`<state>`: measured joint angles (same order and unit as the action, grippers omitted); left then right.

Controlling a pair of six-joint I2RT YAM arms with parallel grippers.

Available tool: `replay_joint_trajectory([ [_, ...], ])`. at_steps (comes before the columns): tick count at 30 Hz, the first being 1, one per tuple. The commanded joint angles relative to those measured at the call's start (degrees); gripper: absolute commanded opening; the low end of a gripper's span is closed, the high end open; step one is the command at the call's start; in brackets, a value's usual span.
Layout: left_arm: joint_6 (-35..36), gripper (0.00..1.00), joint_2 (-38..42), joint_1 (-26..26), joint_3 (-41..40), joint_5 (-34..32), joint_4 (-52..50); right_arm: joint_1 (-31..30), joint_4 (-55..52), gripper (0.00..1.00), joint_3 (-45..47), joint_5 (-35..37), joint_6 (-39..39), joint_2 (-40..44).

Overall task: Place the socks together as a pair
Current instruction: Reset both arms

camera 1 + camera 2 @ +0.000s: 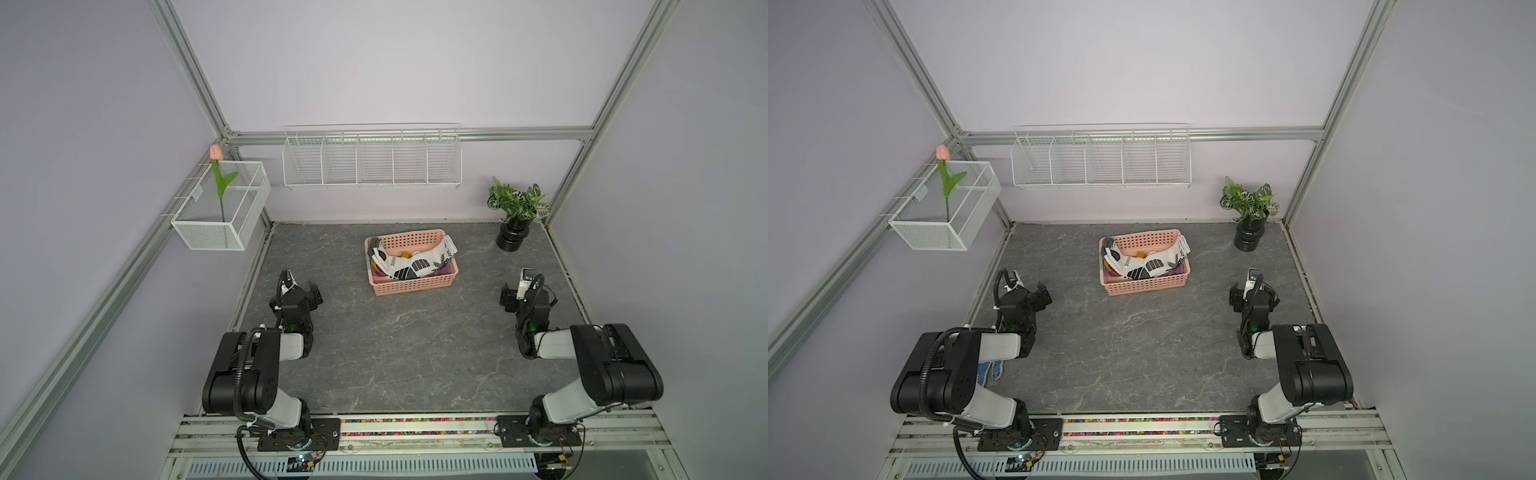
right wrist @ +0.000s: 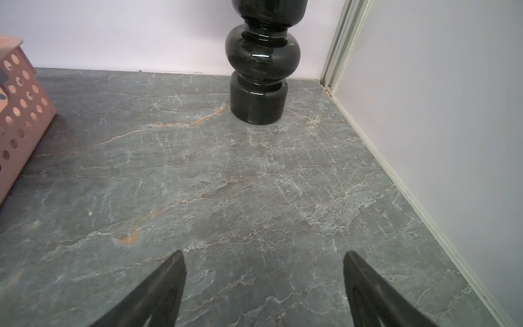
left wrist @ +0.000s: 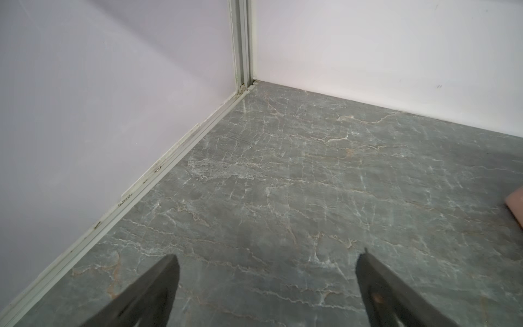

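We see soft white socks (image 1: 405, 264) with grey-black markings heaped in the perforated pink plastic basket (image 1: 413, 286) on the veined grey desk (image 1: 395, 353). Well apart on either side of the basket, the left arm (image 1: 293, 305) and right arm (image 1: 530, 309) sit folded low, left jaws and right jaws spread wide, holding nothing.

The counter (image 1: 395, 353) lay open across its front and middle; only the pink basket (image 1: 411, 286) stood toward the back, a black vase (image 1: 513, 241) blocking the far right corner.
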<state>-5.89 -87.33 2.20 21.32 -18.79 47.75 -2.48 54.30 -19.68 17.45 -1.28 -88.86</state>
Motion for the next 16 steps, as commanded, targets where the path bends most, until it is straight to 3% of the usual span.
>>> replay_joint_trajectory([
  [1, 1.2, 0.99, 1.3, -0.1, 2.1, 1.7, -2.2, 0.3, 3.1, 0.89, 0.6, -1.4, 0.3, -0.1],
  [8, 1.3, 0.99, 1.1, -0.1, 2.0, 1.7, -1.5, -0.9, 4.9, 0.89, 1.3, -4.2, -2.4, -0.3],
  [12, 1.2, 0.99, 1.1, -0.1, 2.1, 1.7, -1.9, 1.0, 0.1, 0.89, -0.9, -7.3, -0.8, 0.0],
  [16, 1.2, 0.99, 1.1, 0.0, 2.1, 1.7, -1.8, 0.5, 2.3, 0.89, 0.1, -6.4, -1.2, -0.1],
])
